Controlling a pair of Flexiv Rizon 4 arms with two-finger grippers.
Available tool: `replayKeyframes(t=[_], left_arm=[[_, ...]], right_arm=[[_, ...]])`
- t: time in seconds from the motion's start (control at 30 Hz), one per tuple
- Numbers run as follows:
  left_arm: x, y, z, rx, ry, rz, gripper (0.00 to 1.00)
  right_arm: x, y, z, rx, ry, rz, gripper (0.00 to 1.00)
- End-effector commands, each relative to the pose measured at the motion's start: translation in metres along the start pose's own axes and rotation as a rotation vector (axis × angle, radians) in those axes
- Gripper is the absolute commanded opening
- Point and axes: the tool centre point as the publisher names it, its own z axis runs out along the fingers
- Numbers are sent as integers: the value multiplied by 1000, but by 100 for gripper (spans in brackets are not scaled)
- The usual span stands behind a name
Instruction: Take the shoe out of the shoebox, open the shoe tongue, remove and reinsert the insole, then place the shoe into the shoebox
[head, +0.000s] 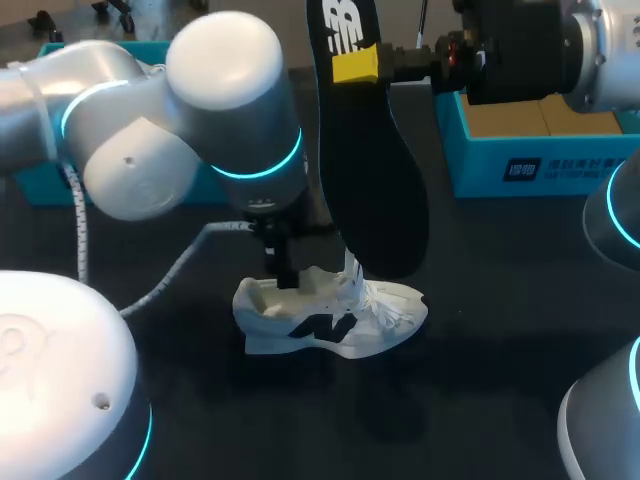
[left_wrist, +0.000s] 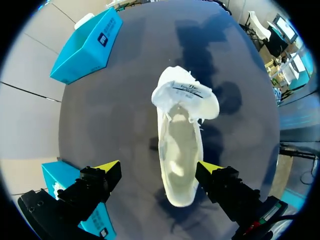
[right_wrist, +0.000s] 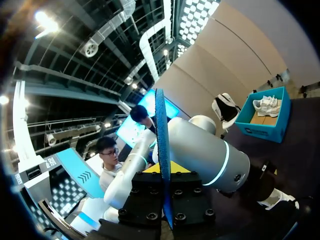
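The dark surface (head: 500, 330) is carrying everything. The left arm (head: 200, 120) is coming in from the left and is bending down over the middle. The right arm (head: 560, 45) is reaching in from the far right, high above the surface.

A blue shoebox (head: 530, 165) is sitting at the far right, and a second blue box (left_wrist: 52, 177) is sitting at the far left. In the right wrist view that second box (right_wrist: 265, 117) is showing a white shoe lying inside it.

The black insole (head: 370, 170) is hanging nearly upright above the middle, with its narrow end up. Its wide end is hanging down by the shoe's opening, and I cannot tell whether it is touching the shoe. The right hand (head: 365, 65) is pinching the insole near its upper end, both fingers closed against its two faces. From the right wrist the insole (right_wrist: 161, 130) is showing edge-on between them.

The white shoe (head: 330, 320) is standing on its sole in the middle, outside both boxes, toe to the right and heel to the left. Its tongue (left_wrist: 185, 92) is lying folded out toward the toe, and its inside is showing bare.

The left hand (left_wrist: 159, 167) is hovering over the heel with its fingers spread wide and gripping nothing, one yellow tip well to one side and the other just beside the shoe's rim.
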Motion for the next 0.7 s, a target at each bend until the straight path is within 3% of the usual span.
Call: replayKeyframes(t=[0.03,0.43,0.7], left_arm=[[-3,-7,25,32,11,5,100],[-12,-24,62,93,46,-4,100],[-4,-33,89,97,45,-18,100]], right_arm=[[-1,0,4,-1,-2,1,0],[-1,0,4,-1,-2,1,0],[-1,0,4,-1,-2,1,0]])
